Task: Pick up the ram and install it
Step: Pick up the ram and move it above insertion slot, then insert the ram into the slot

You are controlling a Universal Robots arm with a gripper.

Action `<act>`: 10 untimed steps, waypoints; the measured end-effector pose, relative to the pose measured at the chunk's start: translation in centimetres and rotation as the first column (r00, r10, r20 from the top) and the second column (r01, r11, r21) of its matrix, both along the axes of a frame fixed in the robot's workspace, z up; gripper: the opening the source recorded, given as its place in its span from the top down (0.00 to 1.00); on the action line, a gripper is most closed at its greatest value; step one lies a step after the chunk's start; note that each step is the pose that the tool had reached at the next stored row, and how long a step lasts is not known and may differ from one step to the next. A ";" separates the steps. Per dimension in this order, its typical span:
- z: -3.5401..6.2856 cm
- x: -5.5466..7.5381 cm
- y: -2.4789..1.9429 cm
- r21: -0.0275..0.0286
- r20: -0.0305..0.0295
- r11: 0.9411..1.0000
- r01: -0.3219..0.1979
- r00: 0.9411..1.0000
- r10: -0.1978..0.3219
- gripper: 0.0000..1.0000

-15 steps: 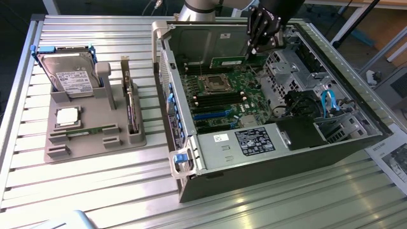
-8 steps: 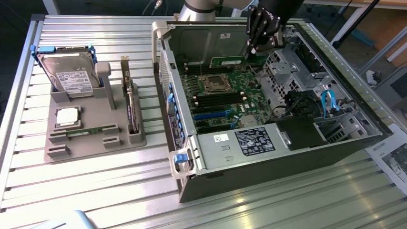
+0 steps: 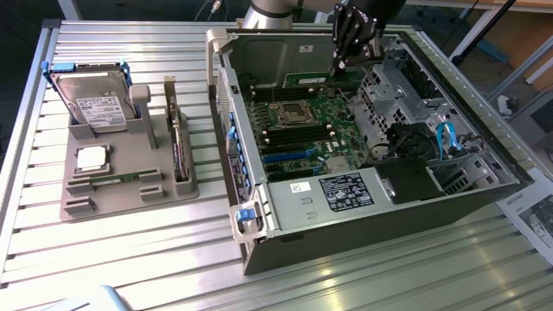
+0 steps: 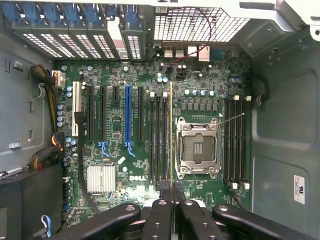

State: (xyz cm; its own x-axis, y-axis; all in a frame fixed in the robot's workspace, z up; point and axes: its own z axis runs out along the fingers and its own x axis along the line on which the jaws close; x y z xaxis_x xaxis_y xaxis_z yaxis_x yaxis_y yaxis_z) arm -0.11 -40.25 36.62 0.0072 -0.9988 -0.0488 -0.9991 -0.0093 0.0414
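The ram (image 3: 315,79), a thin green stick, is at the far end of the open computer case, just under my gripper (image 3: 338,65). In the wrist view the ram (image 4: 171,130) is seen edge-on as a narrow line running out from between my fingers. My gripper (image 4: 172,202) is shut on it. The stick lies along the black memory slots (image 4: 160,137), right beside the empty processor socket (image 4: 197,147). Whether it touches a slot I cannot tell.
The case (image 3: 484,188) lies on its side on a slatted metal table (image 3: 129,259), motherboard (image 3: 302,133) exposed. A grey tray (image 3: 186,188) on the exterior view's left holds a hard drive (image 3: 95,97), a square silver chip (image 3: 90,159), an upright card (image 3: 177,142) and another green stick (image 3: 121,176).
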 end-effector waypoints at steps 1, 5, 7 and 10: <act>-0.07 0.0 0.00 0.000 0.000 1.000 0.000 1.000 0.000 0.88; -0.24 0.0 0.01 0.000 0.000 1.000 0.000 1.000 0.000 0.88; -0.25 0.0 0.01 0.000 0.000 1.000 0.000 1.000 0.000 0.88; -0.28 0.0 0.01 0.000 0.000 1.000 0.000 1.000 0.000 0.88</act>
State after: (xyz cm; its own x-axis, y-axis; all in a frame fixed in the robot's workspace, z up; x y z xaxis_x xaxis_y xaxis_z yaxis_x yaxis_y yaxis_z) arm -0.11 -40.24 36.34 0.0071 -0.9988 -0.0486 -0.9991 -0.0091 0.0414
